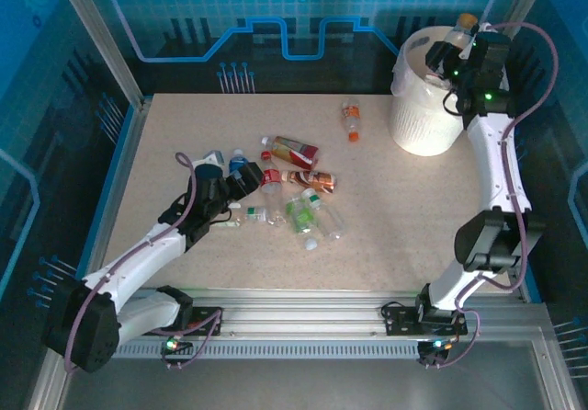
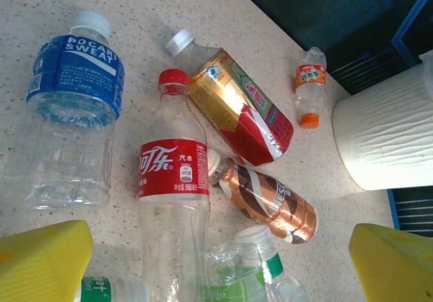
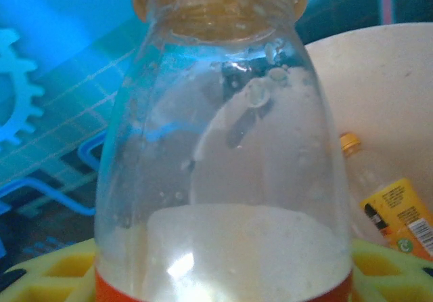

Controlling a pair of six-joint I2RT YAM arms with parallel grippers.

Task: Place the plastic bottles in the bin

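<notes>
My right gripper [image 1: 450,56] is shut on a clear bottle [image 3: 223,146] with an orange cap and holds it above the white bin [image 1: 427,107] at the far right. Inside the bin [image 3: 385,78] lies a yellow-labelled bottle [image 3: 392,210]. My left gripper [image 2: 216,275] stands open over a pile of plastic bottles [image 1: 285,189] at the table's middle. Its yellow fingers [image 2: 40,261] straddle a red-labelled cola bottle [image 2: 172,170] and a green-labelled one [image 2: 250,275]. Nearby lie a blue-labelled bottle [image 2: 74,78], a gold-and-red one [image 2: 237,105] and a copper one [image 2: 270,200].
A small orange-labelled bottle [image 1: 351,120] lies alone between the pile and the bin. Metal frame posts and blue panels wall the table [image 1: 413,208] on three sides. The arms' rail runs along the near edge.
</notes>
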